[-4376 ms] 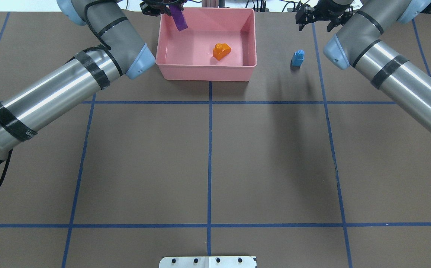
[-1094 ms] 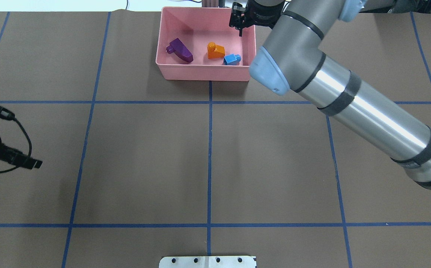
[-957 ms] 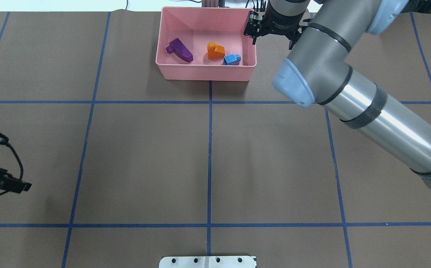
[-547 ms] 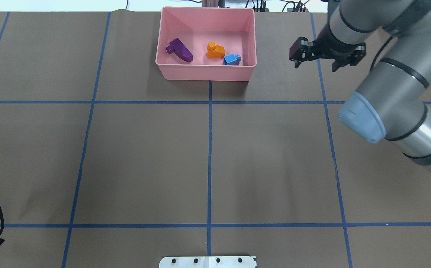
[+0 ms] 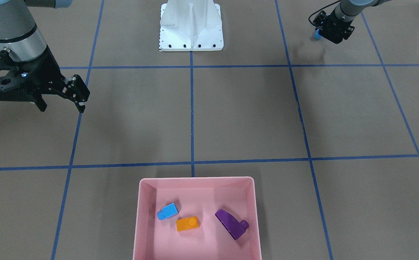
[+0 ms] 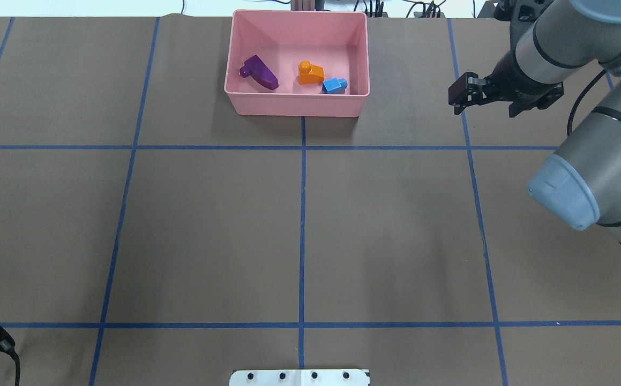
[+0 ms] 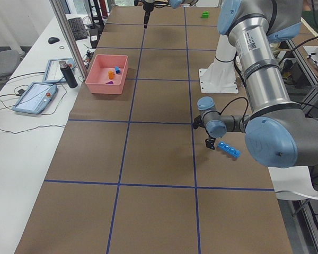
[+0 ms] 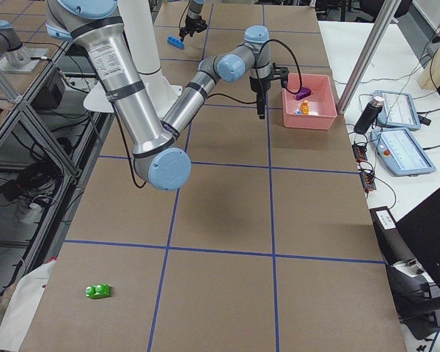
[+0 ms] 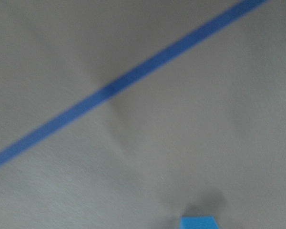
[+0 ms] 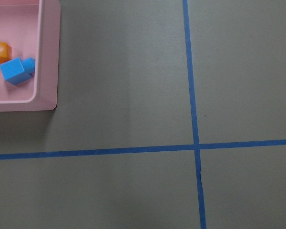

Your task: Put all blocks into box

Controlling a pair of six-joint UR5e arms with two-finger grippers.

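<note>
1. On the brown desk (image 6: 208,225), across from the white robot base (image 5: 191,25): the pink box (image 6: 297,104), upright and open-topped.
2. Inside the box, on its floor: purple curved block (image 6: 259,72) toward the robot's-left wall; orange block (image 6: 310,73) near the middle; small light-blue block (image 6: 334,85) just beside the orange one, near the robot's-right wall.
3. On the box's robot-right side, apart from its wall and above bare desk: right gripper (image 6: 486,106); fingers (image 6: 457,99) spread wide, gripping nothing.
4. Well apart from the box, on the robot's left: left gripper (image 7: 209,144), low over the desk; just beside it the long light-blue block (image 7: 229,151), lying flat; fingers spread wide.
5. Well apart from the box, toward the desk's robot-right end: green block (image 8: 97,291), alone on the desk.
6. Beyond the box, off the brown cover: dark bottle (image 7: 69,74) and two tablets (image 7: 34,98) with cables.
</note>
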